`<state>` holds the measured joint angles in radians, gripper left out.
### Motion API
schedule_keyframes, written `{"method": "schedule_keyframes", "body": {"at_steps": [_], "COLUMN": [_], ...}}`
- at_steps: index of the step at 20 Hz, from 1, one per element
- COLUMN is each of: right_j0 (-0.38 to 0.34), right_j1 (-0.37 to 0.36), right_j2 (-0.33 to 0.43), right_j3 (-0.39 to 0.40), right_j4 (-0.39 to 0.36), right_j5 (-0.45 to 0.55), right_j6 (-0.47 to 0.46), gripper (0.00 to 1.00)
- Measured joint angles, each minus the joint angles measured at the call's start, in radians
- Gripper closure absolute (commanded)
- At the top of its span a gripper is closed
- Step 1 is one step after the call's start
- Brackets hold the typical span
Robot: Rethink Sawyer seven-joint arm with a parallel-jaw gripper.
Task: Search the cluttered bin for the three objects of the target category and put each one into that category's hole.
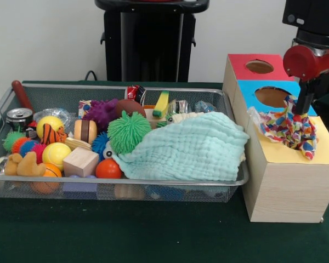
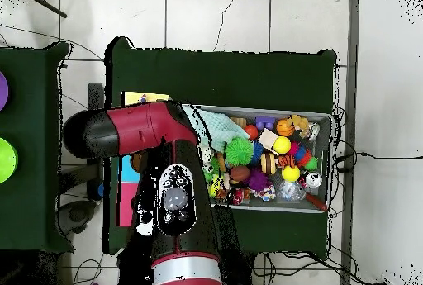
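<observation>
My jaws (image 1: 297, 118) down in a colourful patterned cloth (image 1: 288, 129) over the wooden box's (image 1: 288, 186) yellow top, grip impossible to tell, pale green towel (image 1: 189, 148) draped in the mesh bin (image 1: 153, 189).

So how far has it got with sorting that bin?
The gripper is over the yellow section of the box with a colourful patterned cloth there, apparently going in. A mint cloth still lies in the tray. What is already inside the box cannot be seen.

Wire-mesh metal bin (image 1: 38, 96), crinkly mint cloth (image 1: 186, 148), pale wood-grain box (image 1: 285, 192), matt green tablecloth (image 1: 126, 235).
</observation>
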<state>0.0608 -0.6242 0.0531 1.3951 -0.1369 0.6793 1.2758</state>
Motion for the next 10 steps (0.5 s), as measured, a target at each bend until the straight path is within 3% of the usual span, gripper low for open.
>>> {"method": "schedule_keyframes", "body": {"at_steps": [10], "right_j0": [0.0], "right_j1": [0.009], "right_j2": [0.0], "right_j3": [0.0], "right_j4": [0.0], "right_j5": [0.0], "right_j6": [0.0], "gripper": [1.0]}}
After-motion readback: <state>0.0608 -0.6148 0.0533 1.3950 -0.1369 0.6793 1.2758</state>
